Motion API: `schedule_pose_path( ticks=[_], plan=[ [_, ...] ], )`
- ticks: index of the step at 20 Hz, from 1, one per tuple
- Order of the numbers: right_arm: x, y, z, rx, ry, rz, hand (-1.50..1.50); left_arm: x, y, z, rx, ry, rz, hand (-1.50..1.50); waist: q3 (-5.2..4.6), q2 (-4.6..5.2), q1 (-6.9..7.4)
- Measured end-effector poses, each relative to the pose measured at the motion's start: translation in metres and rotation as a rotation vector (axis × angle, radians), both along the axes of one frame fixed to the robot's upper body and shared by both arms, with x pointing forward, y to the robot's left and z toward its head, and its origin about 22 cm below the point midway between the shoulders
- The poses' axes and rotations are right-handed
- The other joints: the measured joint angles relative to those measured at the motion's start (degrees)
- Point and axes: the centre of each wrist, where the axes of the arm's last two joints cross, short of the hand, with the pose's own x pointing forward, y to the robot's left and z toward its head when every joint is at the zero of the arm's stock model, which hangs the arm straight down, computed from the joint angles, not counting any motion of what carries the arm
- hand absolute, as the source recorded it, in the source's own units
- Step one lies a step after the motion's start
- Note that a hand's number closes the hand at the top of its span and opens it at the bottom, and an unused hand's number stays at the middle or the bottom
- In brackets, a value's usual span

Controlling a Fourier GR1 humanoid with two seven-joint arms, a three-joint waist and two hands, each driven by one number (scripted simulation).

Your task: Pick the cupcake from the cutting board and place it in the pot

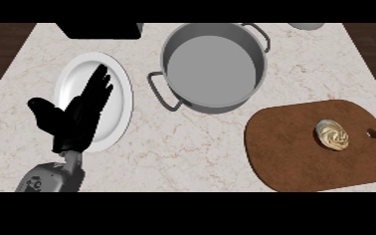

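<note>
Where the cupcake [332, 134] sits, the cutting board's [294, 149] right edge lies near

White plate [73, 77] under left hand [79, 115], on marble desk [183, 152]; black box [99, 30] just beyond hand; pale round thing [305, 26] far to hand's right, cut off.

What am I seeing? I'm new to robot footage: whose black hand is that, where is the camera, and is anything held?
The camera sits at a humanoid robot's head, looking down at a counter. The black shape on a grey forearm is its left hand, open, in front of a white plate, holding nothing. The right hand is out of view. An empty grey pot stands in the middle. A cupcake sits on the brown cutting board at the right; the job is moving it into the pot.
</note>
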Motion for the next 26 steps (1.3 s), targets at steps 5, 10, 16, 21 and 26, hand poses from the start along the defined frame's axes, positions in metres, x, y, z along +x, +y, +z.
schedule_pose_path(
  ticks=[5,10,16,21,26],
  plan=[
    [0.003,0.005,-0.019,-0.055,0.072,-0.021,-1.50,-0.001,0.002,0.007,0.009,-0.009,0.001,0.00,0.03,-0.05,-0.06],
    [0.008,0.006,-0.036,-0.070,0.084,-0.047,-1.50,-0.001,0.004,0.008,0.008,-0.008,0.002,0.00,0.04,-0.06,-0.14],
    [0.008,0.023,-0.046,-0.052,0.042,-0.057,-1.50,-0.008,0.009,0.003,0.006,-0.005,0.004,0.00,0.03,-0.09,-0.18],
    [0.012,0.036,-0.053,-0.039,0.042,-0.073,-1.50,-0.004,0.004,0.003,0.002,-0.003,0.004,0.00,0.01,-0.09,-0.20],
    [0.022,0.042,-0.062,-0.068,0.084,-0.114,-1.50,-0.005,0.002,0.002,0.004,-0.005,0.002,0.00,0.03,-0.06,-0.12]
  ],
)
